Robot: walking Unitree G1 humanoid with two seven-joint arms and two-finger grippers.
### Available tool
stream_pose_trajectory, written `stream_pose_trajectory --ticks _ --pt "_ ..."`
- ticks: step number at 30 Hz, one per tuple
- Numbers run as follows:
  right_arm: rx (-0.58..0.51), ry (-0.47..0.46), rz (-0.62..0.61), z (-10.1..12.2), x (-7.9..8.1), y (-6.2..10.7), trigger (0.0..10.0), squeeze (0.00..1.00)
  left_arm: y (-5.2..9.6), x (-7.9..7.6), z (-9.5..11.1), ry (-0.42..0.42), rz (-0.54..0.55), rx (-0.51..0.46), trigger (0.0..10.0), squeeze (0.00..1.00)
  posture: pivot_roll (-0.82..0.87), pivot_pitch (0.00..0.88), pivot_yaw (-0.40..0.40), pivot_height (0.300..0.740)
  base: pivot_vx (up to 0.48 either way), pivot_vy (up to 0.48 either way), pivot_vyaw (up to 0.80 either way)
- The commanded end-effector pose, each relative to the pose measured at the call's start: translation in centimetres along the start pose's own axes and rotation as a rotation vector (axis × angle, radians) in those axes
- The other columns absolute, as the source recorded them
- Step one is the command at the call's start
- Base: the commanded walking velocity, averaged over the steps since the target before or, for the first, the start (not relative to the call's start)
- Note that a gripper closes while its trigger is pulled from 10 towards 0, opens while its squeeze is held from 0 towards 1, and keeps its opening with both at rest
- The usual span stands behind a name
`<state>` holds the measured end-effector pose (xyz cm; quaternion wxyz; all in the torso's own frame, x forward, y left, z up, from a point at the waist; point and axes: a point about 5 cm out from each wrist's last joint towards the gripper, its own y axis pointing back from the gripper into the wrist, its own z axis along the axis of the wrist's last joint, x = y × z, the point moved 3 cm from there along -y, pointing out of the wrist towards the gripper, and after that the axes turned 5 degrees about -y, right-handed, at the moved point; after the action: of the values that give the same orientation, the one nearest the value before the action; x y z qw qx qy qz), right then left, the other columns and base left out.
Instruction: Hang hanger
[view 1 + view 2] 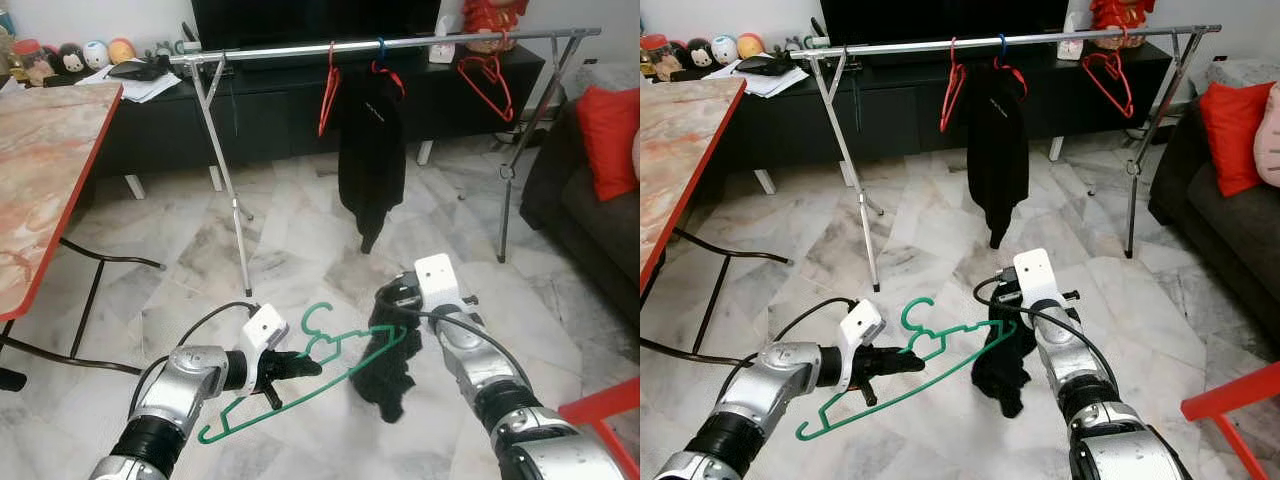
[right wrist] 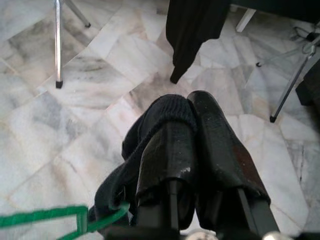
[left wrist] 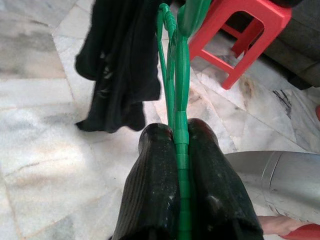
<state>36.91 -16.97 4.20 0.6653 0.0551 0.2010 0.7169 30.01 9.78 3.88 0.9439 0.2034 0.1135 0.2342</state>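
Clearly the green hanger (image 1: 300, 375) is light, thin and springy plastic, held low over the marble floor (image 1: 300, 230), well short of the rail (image 1: 380, 45). The left tool (image 1: 300, 367) pinches its bar edge-on; the right tool (image 2: 200, 107) grips the limp black garment (image 1: 390, 365) draped at its far end. Grip near the hook to stop it swinging.

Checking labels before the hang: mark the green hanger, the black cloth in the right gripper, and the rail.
green hanger (image 1: 262, 402), left eye view, long lower bar.
black cloth (image 1: 390, 375), left eye view, hanging bunch.
rail (image 1: 280, 50), left eye view, bare bar.
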Motion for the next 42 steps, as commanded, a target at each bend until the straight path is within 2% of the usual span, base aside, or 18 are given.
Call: stream_pose_trajectory --ticks 1,6,14,25,28,31,39,42 --pt "-0.044 0.001 0.014 1.1 0.3 -0.1 10.0 0.0 -0.2 0.2 0.3 -0.002 0.024 -0.018 10.0 0.0 -0.16 0.005 0.029 0.74 0.0 0.0 0.0" --pt "-0.047 -0.004 0.009 1.2 0.1 0.0 10.0 0.0 -0.7 0.7 1.0 0.005 0.082 -0.05 10.0 0.0 -0.16 0.0 0.027 0.74 0.0 0.0 0.0" --pt "-0.017 -0.014 0.031 0.2 0.8 0.3 10.0 0.0 -1.7 -0.2 1.8 0.007 0.038 -0.082 10.0 0.0 -0.16 0.0 0.029 0.74 0.0 0.0 0.0" --pt "-0.019 -0.022 0.034 0.5 0.8 0.5 10.0 0.0 -1.9 0.0 2.4 0.008 0.06 -0.102 10.0 0.0 -0.16 0.001 0.027 0.74 0.0 0.0 0.0" --pt "-0.02 -0.027 0.032 0.7 0.7 0.5 10.0 0.0 -2.0 0.5 2.3 -0.016 0.118 -0.08 10.0 0.0 -0.15 0.008 0.025 0.74 0.0 0.0 0.0" --pt "-0.031 -0.029 0.047 1.4 0.7 0.7 10.0 0.0 -2.2 1.6 2.4 0.019 0.215 -0.078 10.0 0.0 -0.16 0.014 0.025 0.74 0.0 0.0 0.0" --pt "-0.011 -0.006 0.108 1.4 1.2 1.4 10.0 0.0 -2.7 1.6 3.2 0.018 0.211 -0.098 10.0 0.0 -0.17 0.024 0.028 0.74 0.0 0.0 0.0" --pt "-0.002 -0.007 0.119 1.1 1.3 1.8 10.0 0.0 -2.9 0.3 4.0 0.03 0.095 -0.149 10.0 0.0 -0.17 0.028 0.03 0.74 0.0 0.0 0.0"
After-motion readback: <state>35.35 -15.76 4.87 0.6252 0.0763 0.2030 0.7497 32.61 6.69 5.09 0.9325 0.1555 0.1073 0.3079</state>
